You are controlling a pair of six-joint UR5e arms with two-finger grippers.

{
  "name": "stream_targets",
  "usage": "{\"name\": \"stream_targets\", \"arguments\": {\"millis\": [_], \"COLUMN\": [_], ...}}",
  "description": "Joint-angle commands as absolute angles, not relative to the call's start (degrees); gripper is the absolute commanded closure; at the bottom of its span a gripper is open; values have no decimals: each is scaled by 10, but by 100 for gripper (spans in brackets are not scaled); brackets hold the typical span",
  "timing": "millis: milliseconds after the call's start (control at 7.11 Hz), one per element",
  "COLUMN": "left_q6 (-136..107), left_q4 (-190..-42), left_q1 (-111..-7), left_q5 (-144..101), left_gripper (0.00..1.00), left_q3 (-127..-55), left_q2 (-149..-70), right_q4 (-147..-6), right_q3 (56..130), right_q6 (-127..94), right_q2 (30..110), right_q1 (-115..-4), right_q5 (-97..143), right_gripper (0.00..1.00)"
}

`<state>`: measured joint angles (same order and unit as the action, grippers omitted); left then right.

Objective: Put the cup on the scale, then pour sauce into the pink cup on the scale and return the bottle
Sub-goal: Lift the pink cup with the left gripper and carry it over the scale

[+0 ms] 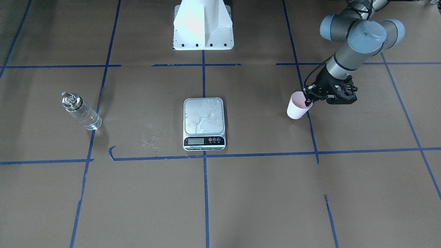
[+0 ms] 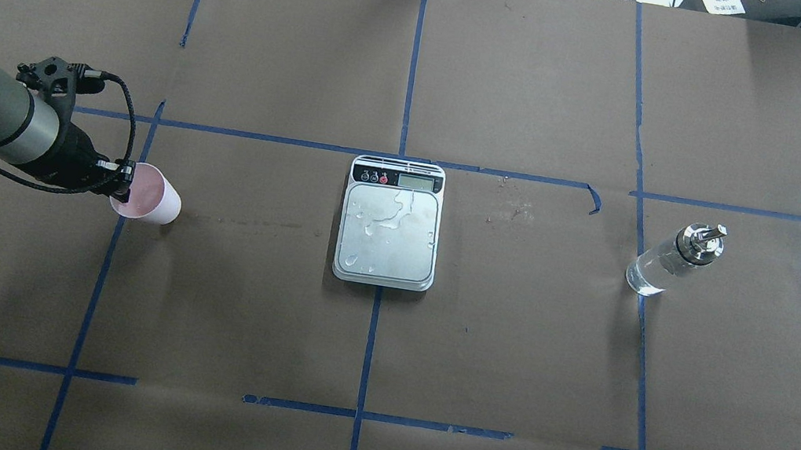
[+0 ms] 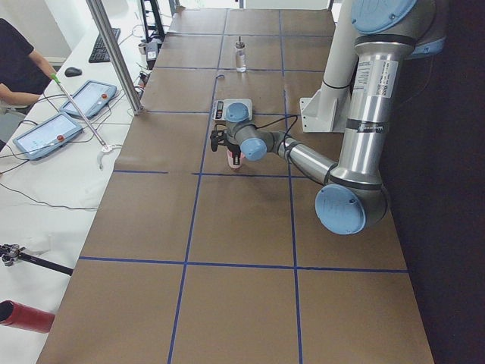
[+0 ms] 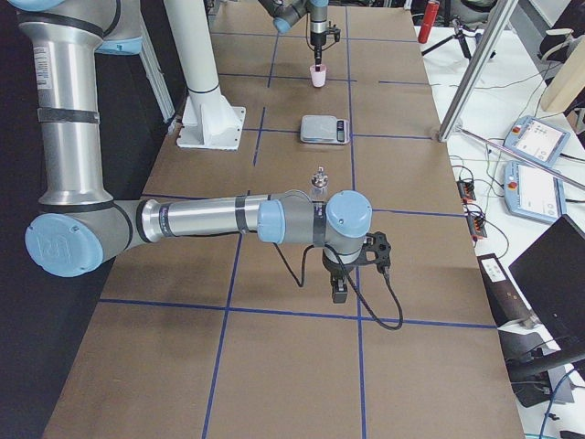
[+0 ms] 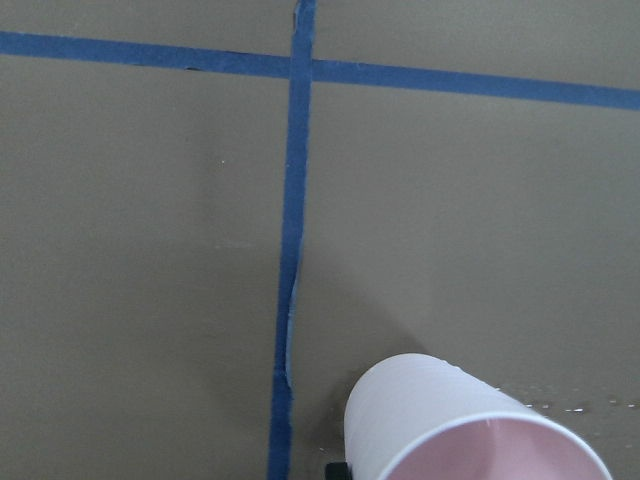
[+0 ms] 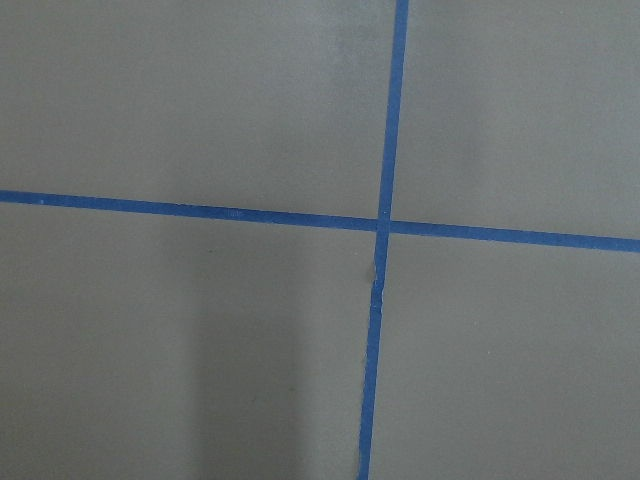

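Overhead exterior: scale (image 2: 389,233) mid-bench (image 2: 508,352)
Left gripper (image 2: 124,184): clasping cup (image 2: 155,201) rim, left of scale
Right gripper (image 4: 339,294): empty, cannot tell whether open or closed
Bottle (image 2: 670,260): upright, right of scale

Brown paper (image 2: 549,80) covers the table, gridded with blue tape (image 2: 370,347). Aluminium post (image 3: 114,57) leans in from the paper's edge, where a white bench (image 3: 45,189) begins.

Just beside the post's foot: one blue-screened tablet (image 3: 89,98). Second tablet (image 3: 47,135) a little further out on the bench. Black mouse (image 3: 73,72) near the post, keyboard (image 3: 101,45) behind it. Person in black shirt (image 3: 17,61) sits past the tablets. Red cylinder (image 3: 26,317) lies well apart from the post, at the bench's near end.
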<state>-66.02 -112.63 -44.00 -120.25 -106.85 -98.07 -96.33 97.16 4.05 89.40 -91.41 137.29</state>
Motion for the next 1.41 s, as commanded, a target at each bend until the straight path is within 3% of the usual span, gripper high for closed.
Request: {"name": "stream_targets", "arguments": {"millis": [0,281,563,1266], "left_q6": [-672,-761,-885,-903], "left_q4": [-1002,-839,-842,-896], "left_q1": [-446,-440,-381,-337], "left_q5": [-1204,-1205,-1169,-1130], "left_gripper": [100,100,100,100], "left_q3": [-1136,-1110,-991,-917], "left_q2": [-1043,-1231,-1361,-1374], "right_q4": [-963,-963,-962,-963], "right_q3": [972,976,988,989], "right_q6": [40,40,40,40], "right_q2": [894,896,894,890], "right_q1": [-914,-914,-914,-914], "right_q5": [1373,1373,1372,1372], "right_gripper": [0,0,0,0]}}
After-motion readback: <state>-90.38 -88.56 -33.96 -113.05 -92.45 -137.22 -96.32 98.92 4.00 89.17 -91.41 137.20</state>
